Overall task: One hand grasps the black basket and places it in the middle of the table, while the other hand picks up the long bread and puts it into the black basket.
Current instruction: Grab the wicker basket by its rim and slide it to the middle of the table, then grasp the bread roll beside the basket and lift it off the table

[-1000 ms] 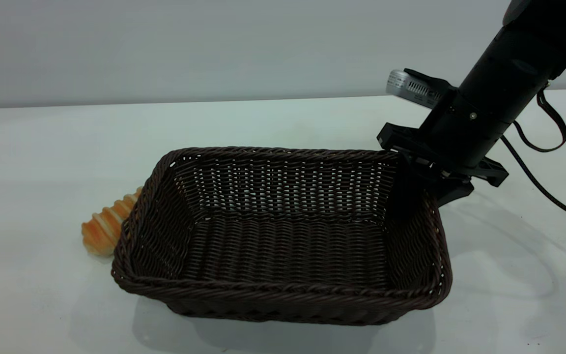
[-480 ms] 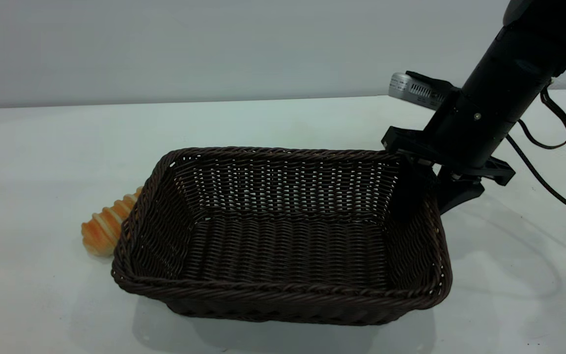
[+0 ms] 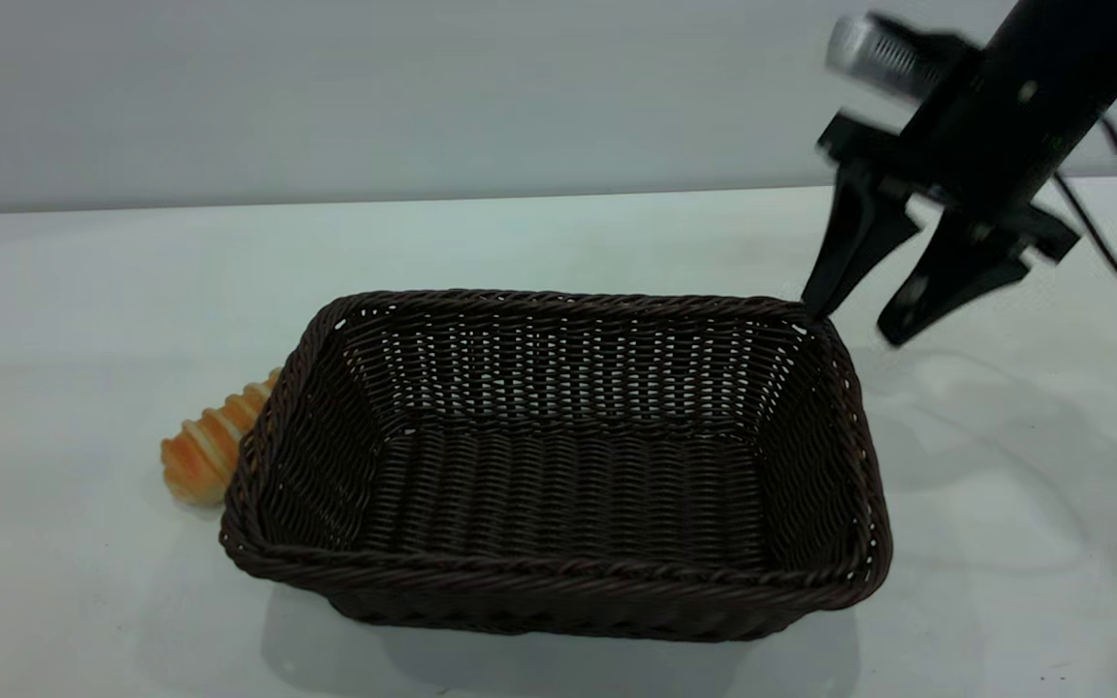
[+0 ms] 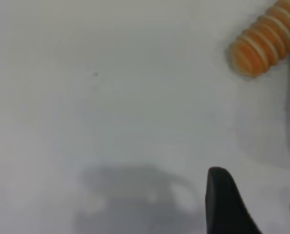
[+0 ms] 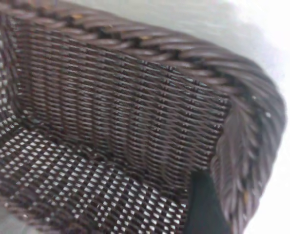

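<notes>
The black basket (image 3: pixel 558 574) stands on the table (image 3: pixel 83 291), empty. It fills the right wrist view (image 5: pixel 135 112). The long bread (image 3: pixel 207 448) lies on the table against the basket's left end, partly hidden behind it. My right gripper (image 3: pixel 851 325) is open and empty. It hangs just above the basket's back right corner, clear of the rim, and one of its fingers (image 5: pixel 203 207) shows over the inside of the wall. My left gripper (image 4: pixel 259 204) is open and empty above bare table, with the bread (image 4: pixel 264 41) some way off. The left arm is outside the exterior view.
The right arm's black cable (image 3: pixel 1116 262) trails over the table at the far right. A grey wall (image 3: pixel 423 87) runs behind the table's back edge.
My right gripper has let go of the basket's right rim, opened, and risen up and to the right. The basket and the bread have not moved.
</notes>
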Action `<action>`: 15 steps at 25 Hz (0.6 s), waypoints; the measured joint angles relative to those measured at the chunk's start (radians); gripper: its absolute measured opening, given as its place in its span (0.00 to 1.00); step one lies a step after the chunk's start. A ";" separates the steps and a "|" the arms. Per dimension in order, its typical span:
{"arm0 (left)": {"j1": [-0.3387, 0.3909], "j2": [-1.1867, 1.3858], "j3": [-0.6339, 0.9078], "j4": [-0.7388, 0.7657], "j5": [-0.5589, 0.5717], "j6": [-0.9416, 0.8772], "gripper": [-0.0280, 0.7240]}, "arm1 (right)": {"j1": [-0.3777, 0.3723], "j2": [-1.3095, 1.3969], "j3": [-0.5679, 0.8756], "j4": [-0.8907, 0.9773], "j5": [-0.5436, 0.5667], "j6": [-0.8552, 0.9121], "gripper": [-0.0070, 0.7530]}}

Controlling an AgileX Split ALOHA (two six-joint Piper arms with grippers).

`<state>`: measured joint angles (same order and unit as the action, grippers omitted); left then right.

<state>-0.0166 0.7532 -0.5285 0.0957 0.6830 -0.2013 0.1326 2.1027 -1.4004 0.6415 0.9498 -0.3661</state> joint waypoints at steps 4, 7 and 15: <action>0.000 0.000 0.000 0.009 0.016 0.000 0.52 | -0.009 -0.062 -0.016 -0.093 0.028 0.002 0.68; 0.000 0.003 -0.004 0.006 0.034 0.000 0.52 | -0.009 -0.132 -0.017 -0.237 0.056 0.051 0.68; 0.000 0.149 -0.162 0.008 0.114 0.023 0.52 | 0.024 -0.348 0.093 -0.546 0.130 0.220 0.67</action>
<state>-0.0166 0.9023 -0.6905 0.1037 0.7970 -0.1781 0.1569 1.7545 -1.3071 0.0955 1.0798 -0.1462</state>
